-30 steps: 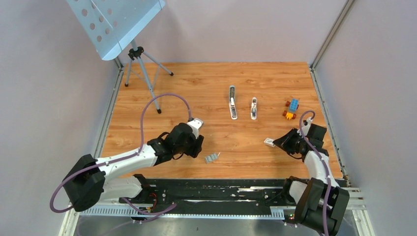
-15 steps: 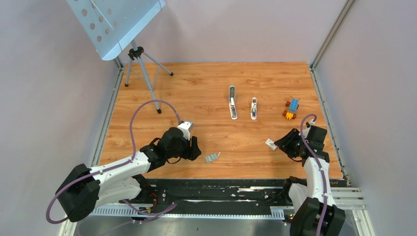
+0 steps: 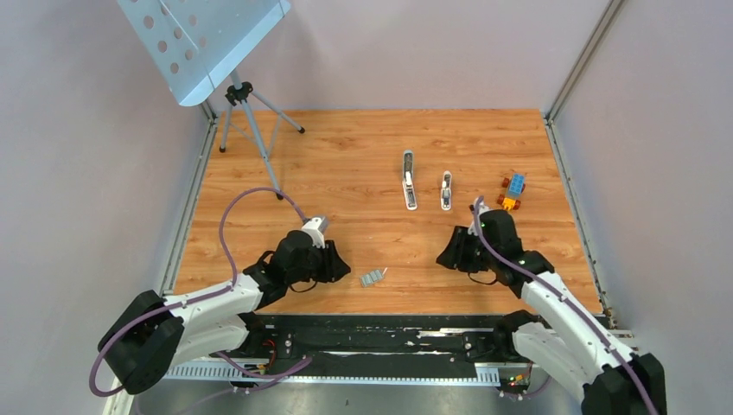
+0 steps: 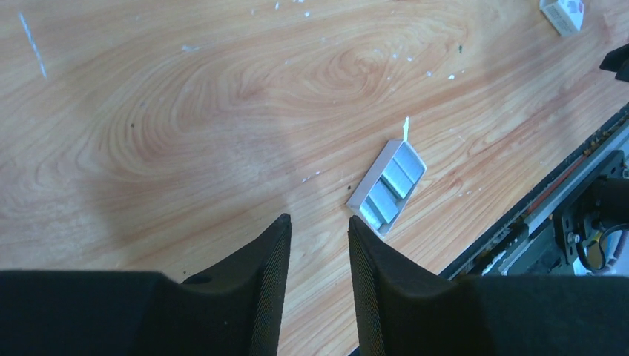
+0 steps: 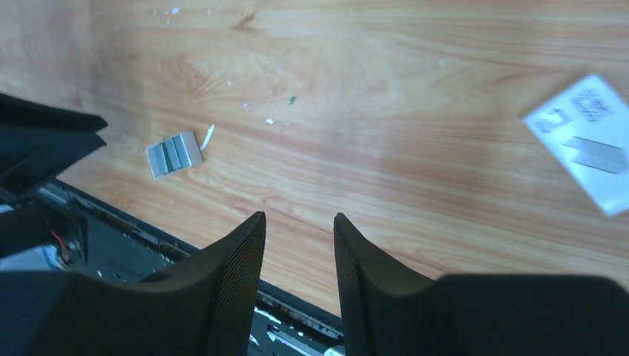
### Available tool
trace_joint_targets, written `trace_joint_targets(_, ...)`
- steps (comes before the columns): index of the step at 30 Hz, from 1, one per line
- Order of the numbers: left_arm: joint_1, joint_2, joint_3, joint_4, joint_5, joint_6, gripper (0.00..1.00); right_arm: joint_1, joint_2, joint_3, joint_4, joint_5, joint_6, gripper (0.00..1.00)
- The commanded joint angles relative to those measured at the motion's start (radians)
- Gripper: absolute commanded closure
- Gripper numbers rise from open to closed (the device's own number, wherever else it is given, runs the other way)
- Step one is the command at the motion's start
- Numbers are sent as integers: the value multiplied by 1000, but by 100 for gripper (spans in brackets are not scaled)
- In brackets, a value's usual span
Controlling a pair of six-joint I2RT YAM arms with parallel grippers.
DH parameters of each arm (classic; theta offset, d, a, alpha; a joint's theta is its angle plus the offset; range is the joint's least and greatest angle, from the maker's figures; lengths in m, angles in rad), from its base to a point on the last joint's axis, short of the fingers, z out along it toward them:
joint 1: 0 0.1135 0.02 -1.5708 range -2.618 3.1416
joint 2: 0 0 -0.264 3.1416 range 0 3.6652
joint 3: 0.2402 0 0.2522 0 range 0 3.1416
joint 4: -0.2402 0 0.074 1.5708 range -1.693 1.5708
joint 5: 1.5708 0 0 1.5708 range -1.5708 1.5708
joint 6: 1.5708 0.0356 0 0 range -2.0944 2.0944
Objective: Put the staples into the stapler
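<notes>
The wooden tabletop carries a perforated metal panel on a tripod at its far left corner. The left gripper hangs low near the front edge, its jaws a narrow gap apart and holding nothing. The right gripper is likewise partly open and empty. The stapler lies flat towards the far middle, well apart from both grippers, with a smaller white-and-metal piece beside it and a toy-brick block further right. A small white box lies near the right gripper. The staples lie on the tabletop between the two grippers, just beside the left one.
</notes>
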Motion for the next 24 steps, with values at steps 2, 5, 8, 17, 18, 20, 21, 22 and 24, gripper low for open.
trace_joint_targets(2,14,1,-32,74,30,-44,68,240,117,64,91,153,77,58)
trace_joint_targets(5,13,16,-43,95,58,-46,73,364,214,109,139,194,85,58)
trace_joint_targets(8,14,36,-59,142,84,-63,76,465,311,164,193,216,90,59)
trace_joint_targets(17,13,128,-60,210,139,-77,81,674,572,319,253,280,95,63)
trace_joint_targets(18,14,134,-59,213,141,-78,81,687,593,331,253,287,95,64)
trace_joint_targets(20,13,134,-62,219,139,-80,81,708,626,353,253,303,96,64)
trace_joint_targets(21,14,130,-65,219,134,-78,81,716,639,361,253,308,97,65)
trace_joint_targets(22,14,123,-65,207,126,-74,80,722,654,367,251,311,96,65)
trace_joint_targets(24,13,86,-60,141,83,-52,79,732,676,380,242,315,98,66)
